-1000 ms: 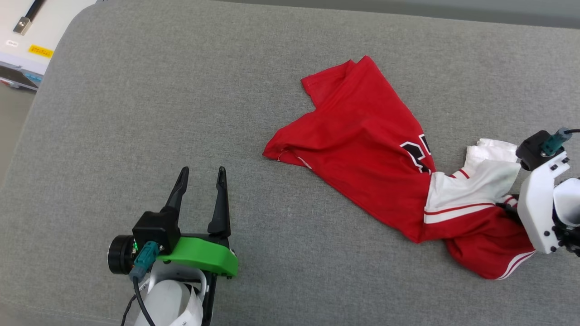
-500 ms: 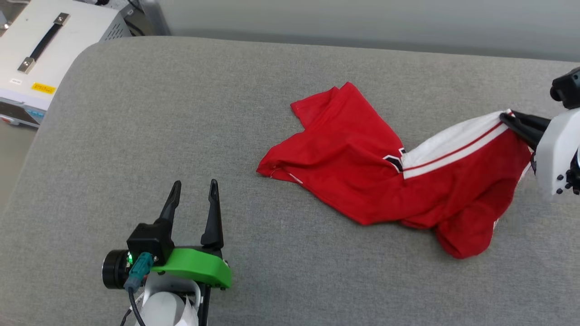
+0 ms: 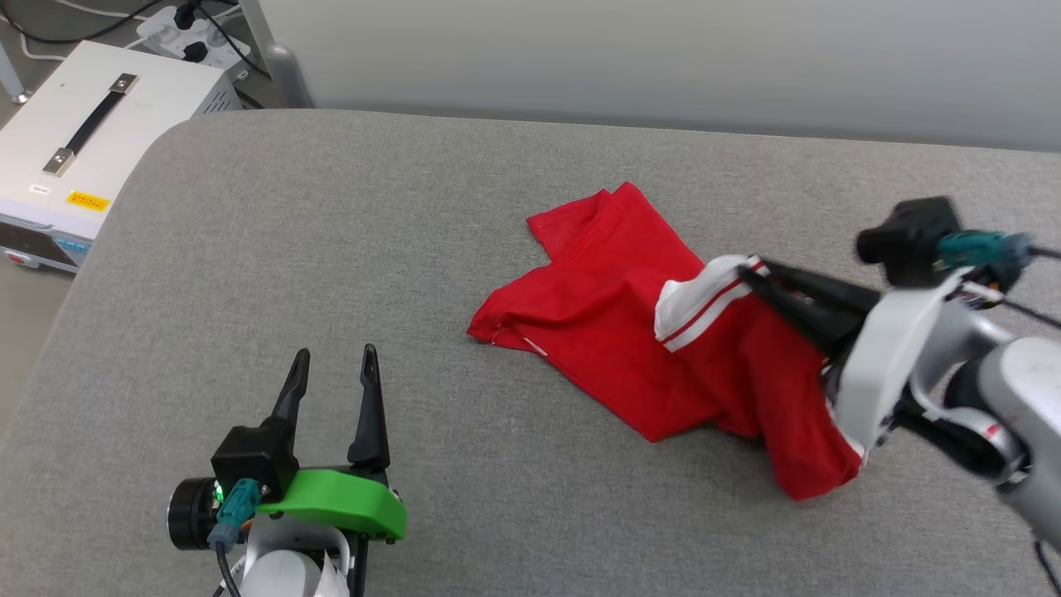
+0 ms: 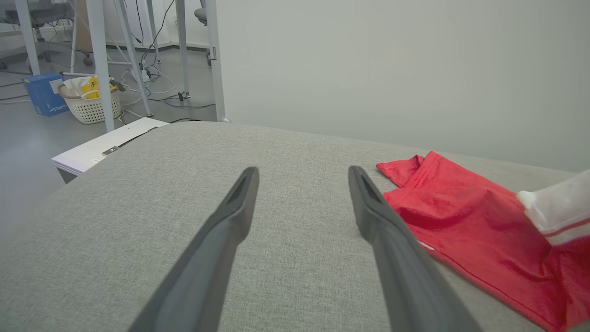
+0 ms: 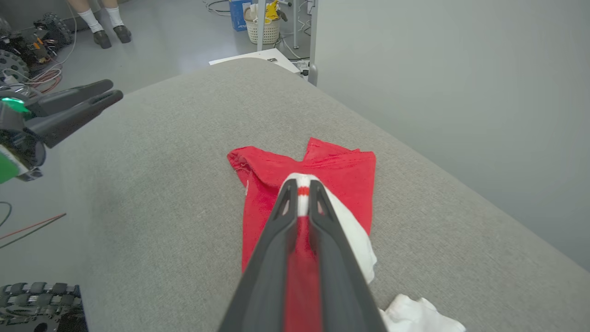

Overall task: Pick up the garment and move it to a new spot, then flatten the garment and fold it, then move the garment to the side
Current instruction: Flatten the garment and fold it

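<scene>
Red cloth with a white, red-striped sleeve, the garment [image 3: 613,307] lies crumpled right of centre in the head view on the grey surface [image 3: 331,207], with part of it raised off the padding. The right gripper [image 3: 750,274] reaches in from the right edge of the frame. Its fingers are pinched narrow on the white sleeve trim, and red fabric drapes below them down to the surface at lower right. In the right wrist view the two fingers run up from the bottom edge almost together. The striped edge of the sleeve shows between their tips, and more white cloth lies at bottom right. The left gripper [image 3: 331,361] sits at lower left in the head view, well apart from the garment. Its fingers are spread wide with nothing between them, pointing up the frame over bare surface. A white box [image 3: 91,141] with a black handle stands at upper left, beyond the surface's rounded corner. A person's feet [image 5: 103,34] show at top left of the right wrist view, on the floor.
</scene>
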### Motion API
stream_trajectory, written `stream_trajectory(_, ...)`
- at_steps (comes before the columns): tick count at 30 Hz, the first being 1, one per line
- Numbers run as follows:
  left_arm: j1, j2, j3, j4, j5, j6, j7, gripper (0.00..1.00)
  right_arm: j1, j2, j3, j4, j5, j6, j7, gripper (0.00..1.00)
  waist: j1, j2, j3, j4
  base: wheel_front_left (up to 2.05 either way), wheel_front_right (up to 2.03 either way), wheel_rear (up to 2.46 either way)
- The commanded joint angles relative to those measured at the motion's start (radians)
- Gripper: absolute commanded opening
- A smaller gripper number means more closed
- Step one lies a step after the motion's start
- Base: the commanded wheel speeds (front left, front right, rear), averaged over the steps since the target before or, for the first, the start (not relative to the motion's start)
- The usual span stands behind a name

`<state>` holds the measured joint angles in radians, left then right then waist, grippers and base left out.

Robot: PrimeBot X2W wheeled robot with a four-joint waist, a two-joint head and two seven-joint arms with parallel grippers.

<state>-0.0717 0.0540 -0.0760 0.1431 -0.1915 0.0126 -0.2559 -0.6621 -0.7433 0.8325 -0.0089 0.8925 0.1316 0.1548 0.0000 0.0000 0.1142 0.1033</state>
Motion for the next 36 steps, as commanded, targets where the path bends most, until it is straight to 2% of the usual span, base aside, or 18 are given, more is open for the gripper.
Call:
stream_trajectory(1,0.003,-0.004,0.011,-0.008,0.009,0.003,-0.006,1.00,0.014,0.041,0.029,-0.016,-0.020,-0.001,0.016,0.00,0.0000,0.0000,0.006,0.005,0.00,0.00,0.00)
stream_trajectory(8,-0.015,-0.004,0.038,-0.018,0.012,0.002,-0.006,1.00,-0.014,0.214,0.169,0.042,-0.074,-0.001,0.063,0.00,0.0000,0.0000,0.036,0.037,0.00,0.00,0.00)
stream_trajectory(12,-0.022,-0.004,0.044,-0.020,0.008,0.002,-0.006,1.00,-0.053,0.310,0.271,0.135,-0.081,-0.001,0.070,0.00,0.0000,0.0000,0.058,0.053,0.00,0.00,0.00)
stream_trajectory(18,-0.042,-0.004,0.030,-0.020,-0.003,0.005,-0.006,1.00,-0.097,0.447,0.416,0.322,-0.033,-0.001,0.077,0.00,0.0000,0.0000,0.094,0.077,0.00,0.00,0.00)
stream_trajectory(23,-0.060,-0.004,0.011,-0.016,-0.011,0.011,-0.006,1.00,-0.078,0.495,0.446,0.465,-0.060,-0.001,0.115,0.00,0.0000,0.0000,0.112,0.096,0.00,0.00,0.00)
stream_trajectory(29,-0.054,-0.004,0.016,-0.008,-0.011,0.016,-0.006,1.00,-0.026,0.506,0.447,0.494,-0.093,-0.001,0.105,0.00,0.0000,0.0000,0.097,0.089,0.00,0.00,0.00)
stream_trajectory(30,-0.049,-0.004,0.017,-0.005,-0.010,0.018,-0.006,1.00,-0.026,0.503,0.447,0.487,-0.087,-0.001,0.083,0.23,0.0000,0.0000,0.089,0.084,0.00,0.00,0.00)
stream_trajectory(31,-0.045,-0.004,0.018,-0.003,-0.009,0.018,-0.006,1.00,-0.028,0.501,0.447,0.481,-0.078,-0.001,0.061,1.00,0.0000,0.0000,0.082,0.080,0.00,0.00,0.00)
stream_trajectory(36,-0.025,-0.004,0.022,0.002,-0.003,0.016,-0.006,1.00,-0.065,0.460,0.445,0.425,-0.049,-0.001,-0.095,1.00,0.0000,0.0000,0.035,0.056,0.00,0.00,0.00)
